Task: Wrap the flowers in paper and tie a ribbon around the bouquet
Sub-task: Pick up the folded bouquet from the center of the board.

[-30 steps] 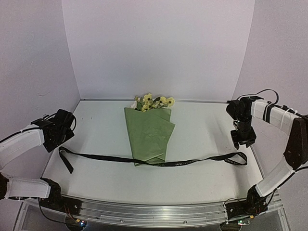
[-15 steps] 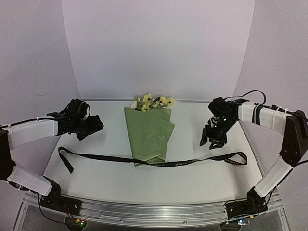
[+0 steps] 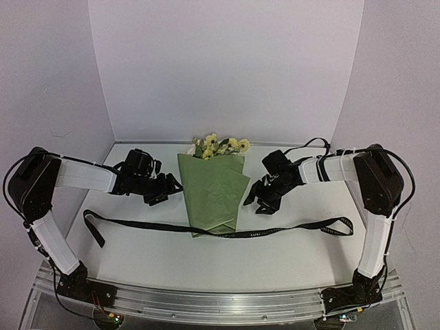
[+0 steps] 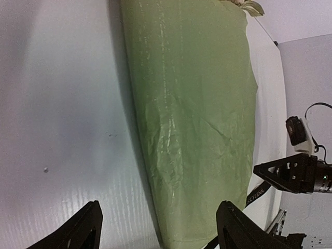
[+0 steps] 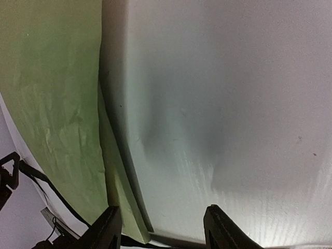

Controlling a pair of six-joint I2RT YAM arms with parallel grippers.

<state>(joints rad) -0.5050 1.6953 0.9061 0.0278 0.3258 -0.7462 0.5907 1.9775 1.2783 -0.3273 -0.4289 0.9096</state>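
Observation:
The bouquet lies flat mid-table: an olive-green paper point(image 3: 213, 196) cone with the pale yellow flowers point(image 3: 218, 146) at its far end. The black ribbon point(image 3: 275, 232) runs left to right across the table, passing over the cone's narrow near end. My left gripper point(image 3: 165, 189) hovers at the cone's left edge, open; in the left wrist view its fingertips point(image 4: 88, 228) straddle the paper point(image 4: 192, 119) edge. My right gripper point(image 3: 258, 199) is open beside the cone's right edge, holding nothing; the paper point(image 5: 52, 104) shows by its left finger point(image 5: 106, 231).
White table with walls at the back and on both sides. The ribbon's left end point(image 3: 96, 234) curls near the left edge and its looped right end point(image 3: 340, 225) lies near the right edge. A metal rail point(image 3: 220, 302) runs along the near edge.
Both arms have swung in from the table's sides toward the bouquet and now flank the paper cone. Bouquet and ribbon have not moved.

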